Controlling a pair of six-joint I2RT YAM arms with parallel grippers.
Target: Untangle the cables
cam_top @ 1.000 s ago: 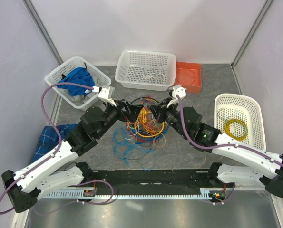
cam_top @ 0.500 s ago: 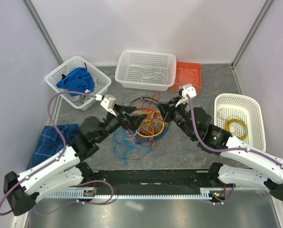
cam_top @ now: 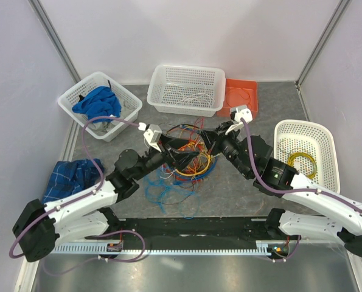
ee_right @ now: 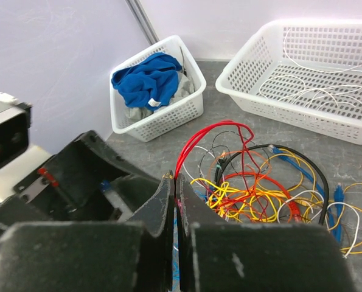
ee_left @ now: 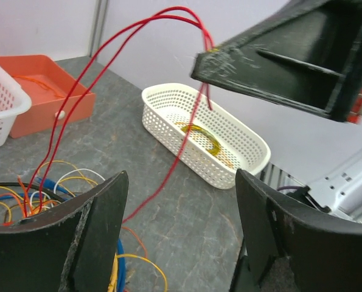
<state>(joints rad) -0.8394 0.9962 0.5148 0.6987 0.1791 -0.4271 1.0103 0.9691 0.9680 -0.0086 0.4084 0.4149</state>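
Right gripper (ee_right: 175, 194) pinches a red wire (ee_right: 229, 123) up above the cable tangle (ee_right: 254, 194), apparently so the wide-open left gripper (ee_left: 182, 201) can grab it.

The cables (cam_top: 187, 159) lay in a loose, curling tangle of yellow, orange, red, blue, black and white on the worktop beneath both hands. One red cable (ee_right: 217, 124) arched up from it, pinched in the closed right hand (ee_right: 175, 182), and passed between the left hand's (ee_left: 182, 182) spread fingers.
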